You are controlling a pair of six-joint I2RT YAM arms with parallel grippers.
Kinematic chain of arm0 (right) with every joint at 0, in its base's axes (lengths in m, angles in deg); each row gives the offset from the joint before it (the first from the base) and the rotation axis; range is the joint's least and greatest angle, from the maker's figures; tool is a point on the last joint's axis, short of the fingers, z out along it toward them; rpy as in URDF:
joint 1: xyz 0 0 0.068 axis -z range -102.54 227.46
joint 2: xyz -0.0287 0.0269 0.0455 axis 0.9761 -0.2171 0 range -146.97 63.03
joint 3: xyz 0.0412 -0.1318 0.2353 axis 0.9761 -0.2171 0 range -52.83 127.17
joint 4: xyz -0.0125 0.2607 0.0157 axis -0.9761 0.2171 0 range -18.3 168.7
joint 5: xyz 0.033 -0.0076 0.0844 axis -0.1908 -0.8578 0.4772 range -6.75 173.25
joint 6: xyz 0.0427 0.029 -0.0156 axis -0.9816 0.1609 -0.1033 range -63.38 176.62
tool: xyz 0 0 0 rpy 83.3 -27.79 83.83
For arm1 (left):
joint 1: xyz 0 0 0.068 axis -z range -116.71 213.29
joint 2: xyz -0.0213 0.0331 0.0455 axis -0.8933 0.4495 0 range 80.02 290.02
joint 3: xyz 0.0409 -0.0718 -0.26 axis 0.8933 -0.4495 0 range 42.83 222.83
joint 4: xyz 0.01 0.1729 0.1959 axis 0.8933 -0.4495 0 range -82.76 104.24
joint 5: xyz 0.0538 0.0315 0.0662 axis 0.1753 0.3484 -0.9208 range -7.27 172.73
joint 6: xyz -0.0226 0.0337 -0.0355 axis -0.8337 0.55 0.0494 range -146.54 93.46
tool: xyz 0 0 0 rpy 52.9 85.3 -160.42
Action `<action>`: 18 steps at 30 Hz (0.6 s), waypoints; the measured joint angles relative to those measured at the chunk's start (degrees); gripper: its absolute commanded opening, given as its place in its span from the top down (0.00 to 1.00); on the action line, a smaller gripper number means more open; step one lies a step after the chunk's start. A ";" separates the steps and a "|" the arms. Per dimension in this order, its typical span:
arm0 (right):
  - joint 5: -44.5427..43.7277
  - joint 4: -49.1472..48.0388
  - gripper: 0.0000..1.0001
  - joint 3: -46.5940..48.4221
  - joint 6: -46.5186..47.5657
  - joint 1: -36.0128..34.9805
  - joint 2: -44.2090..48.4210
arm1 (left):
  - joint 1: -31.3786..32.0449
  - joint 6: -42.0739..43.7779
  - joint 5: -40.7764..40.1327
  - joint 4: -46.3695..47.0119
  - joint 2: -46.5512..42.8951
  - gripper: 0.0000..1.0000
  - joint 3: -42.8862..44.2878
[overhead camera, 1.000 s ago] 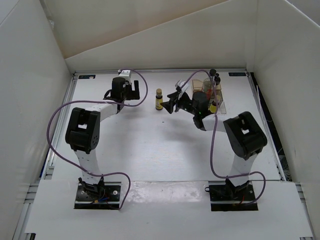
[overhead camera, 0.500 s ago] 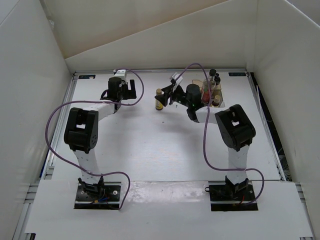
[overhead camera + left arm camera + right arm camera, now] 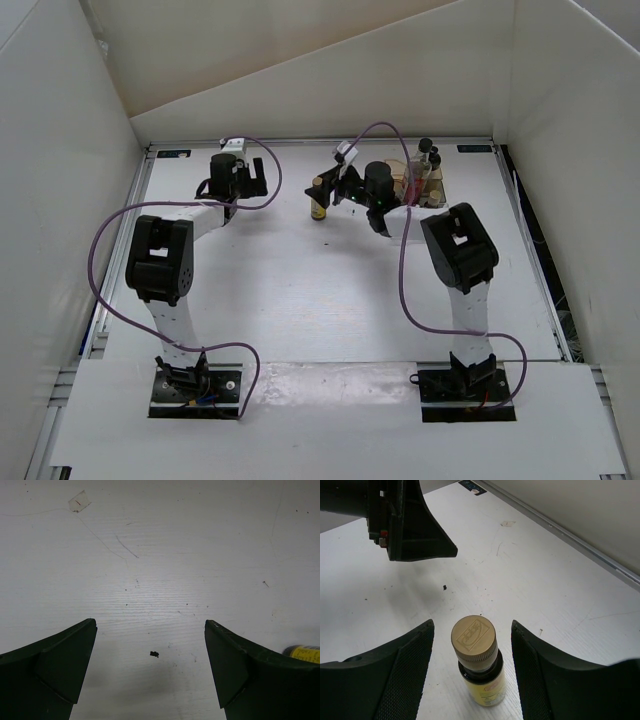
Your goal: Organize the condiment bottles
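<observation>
Find the yellow-labelled bottle (image 3: pixel 479 675) standing upright on the table (image 3: pixel 560 595), directly between the fingers of the right gripper (image 3: pixel 471 625). The left gripper (image 3: pixel 150 625) hangs to the bottle's left, jaws apart over bare table and holding nothing. The other bottles (image 3: pixel 424 165) stand grouped behind the right wrist. Note that the right jaws are apart, with a gap on each side of the bottle and no contact.
</observation>
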 measured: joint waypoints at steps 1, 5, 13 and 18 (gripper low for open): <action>0.00 0.09 0.34 0.26 0.02 0.00 -0.28 | -0.04 -0.02 0.00 0.00 0.00 0.00 0.00; 0.02 0.52 0.49 1.11 -0.02 -0.15 -1.33 | -0.31 -0.11 0.04 0.00 0.00 0.00 0.00; -0.76 -0.26 1.00 0.72 0.44 -0.85 -1.84 | -0.63 -0.33 0.09 0.00 0.04 0.00 0.00; -2.03 -0.55 1.00 -5.68 3.10 -1.40 3.08 | -0.72 -0.46 0.09 0.02 0.04 0.00 0.00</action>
